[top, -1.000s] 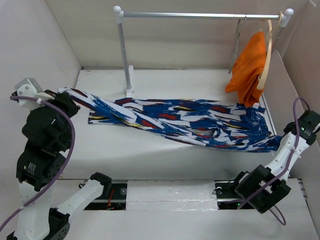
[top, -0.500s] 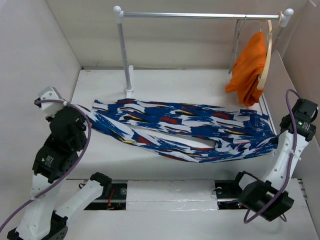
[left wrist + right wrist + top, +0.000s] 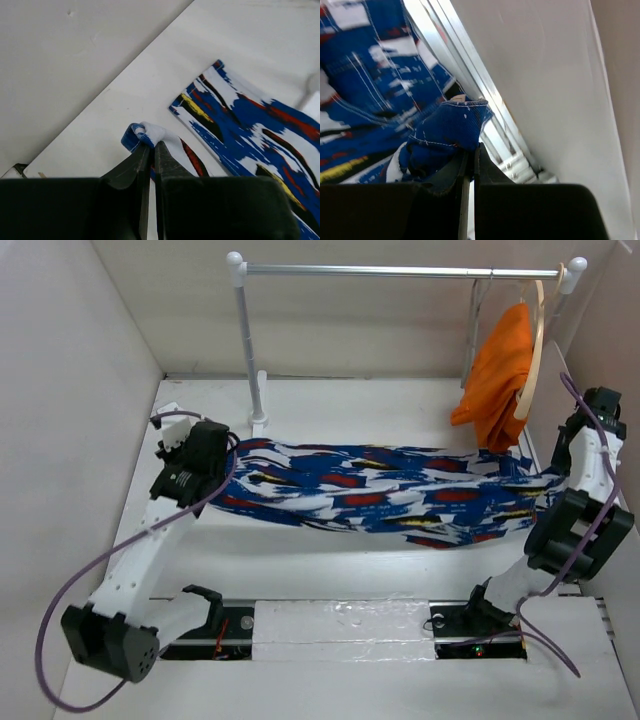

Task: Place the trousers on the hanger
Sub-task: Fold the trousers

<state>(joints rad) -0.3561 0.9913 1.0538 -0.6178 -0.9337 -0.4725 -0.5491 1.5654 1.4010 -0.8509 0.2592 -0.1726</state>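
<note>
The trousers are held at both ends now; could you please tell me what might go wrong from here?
The left gripper pinches only a small fold at the edge of the trousers, so the cloth could slip out under tension. The right gripper sits close to the orange garment and could snag it while heading for the hanger.

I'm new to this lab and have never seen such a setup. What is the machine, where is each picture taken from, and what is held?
These are two robot arms bolted at the near edge of a white table. The wide picture looks down from above and behind them; the close-ups come from a camera on each wrist. The left gripper and right gripper each pinch one end of the patterned trousers, stretched between them. Behind, a rail carries an orange garment on a wooden hanger and a thin wire hanger.
</note>
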